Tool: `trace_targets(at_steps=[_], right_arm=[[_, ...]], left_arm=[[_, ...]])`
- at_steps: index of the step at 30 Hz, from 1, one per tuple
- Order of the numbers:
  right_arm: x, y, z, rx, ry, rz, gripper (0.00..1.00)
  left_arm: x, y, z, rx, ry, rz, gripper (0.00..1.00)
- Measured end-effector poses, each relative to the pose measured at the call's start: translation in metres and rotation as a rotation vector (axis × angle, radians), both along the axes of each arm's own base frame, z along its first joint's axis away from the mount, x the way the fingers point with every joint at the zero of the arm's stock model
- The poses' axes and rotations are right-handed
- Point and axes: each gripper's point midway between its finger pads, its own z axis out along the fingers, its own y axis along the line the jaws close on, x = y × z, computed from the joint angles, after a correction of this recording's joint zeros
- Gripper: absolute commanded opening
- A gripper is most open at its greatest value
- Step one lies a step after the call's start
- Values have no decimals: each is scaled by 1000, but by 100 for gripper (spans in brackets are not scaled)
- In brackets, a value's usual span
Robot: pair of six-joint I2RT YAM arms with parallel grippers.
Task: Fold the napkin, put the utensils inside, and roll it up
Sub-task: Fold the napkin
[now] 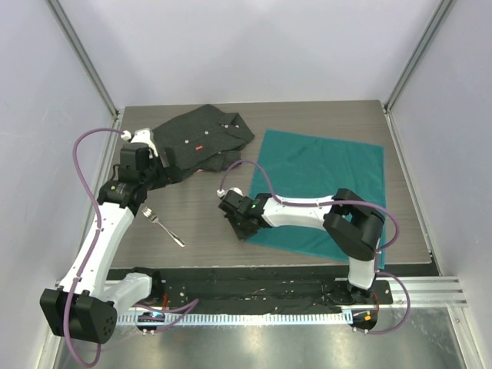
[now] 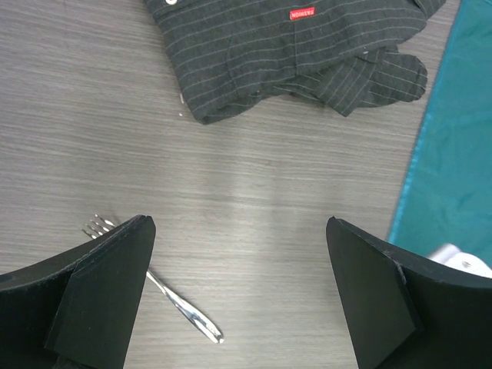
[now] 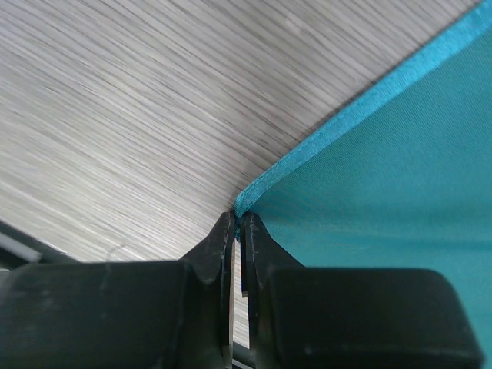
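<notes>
Zero folds so far, we note: right end effector (image 3: 237, 221) pinches the near-left corner of the teal napkin (image 1: 323, 181) flat on the table (image 1: 192, 211), left end effector (image 2: 237, 227) spread beside the untouched fork (image 1: 163, 227).

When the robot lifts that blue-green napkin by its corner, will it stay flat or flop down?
Probably flop: the napkin lies limp with soft creases, like thin cloth. Likely light too: the corner pinched in the right gripper looks very thin. Its slight sheen hints that it could slip out.
</notes>
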Motion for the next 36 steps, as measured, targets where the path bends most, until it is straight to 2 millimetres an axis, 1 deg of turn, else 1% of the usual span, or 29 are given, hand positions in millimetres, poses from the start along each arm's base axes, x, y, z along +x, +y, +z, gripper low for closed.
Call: trace_targets(at_steps=[2,4,6,9,11,13,16,18,19,21,23,30,32,36], right_arm=[[2,13,1,31,9,12,1],[3,21,2,49,11,20,1],[6,25,6,59,3,23,1],[13,27,10,69,-8,17,1],[19,23,10,68,-10,5,1],[29,16,10,63,-10,-19,1],[51,-5,12,59,-18,-84,1],[64,-22,15,53,-29,-129,1],[69,-35,16,39,-35,-152,1],[82,-53,26,36,-57,-201,1],[92,-67,37,33,-81,-235,1],[109,-96,73,37,-164,-290,1],[115,-106,77,33,-176,-312,1],[131,-138,75,-22,-188,-381,1]], left_arm=[[0,-2,4,-13,2,0,100],[6,-4,16,-23,-14,1,100],[13,-6,32,-35,-43,1,100],[19,-7,49,-50,-84,5,100],[21,-7,55,-56,-102,10,100],[23,-7,56,-57,-109,16,100],[25,-7,53,-54,-103,17,100],[26,-7,49,-53,-97,17,100],[26,-7,45,-52,-92,17,100],[25,-7,39,-48,-77,15,100],[26,-7,36,-41,-67,12,100],[27,-6,30,-18,-63,-5,100],[26,-5,28,-9,-59,-9,100],[27,-4,29,-1,-62,-12,100]])
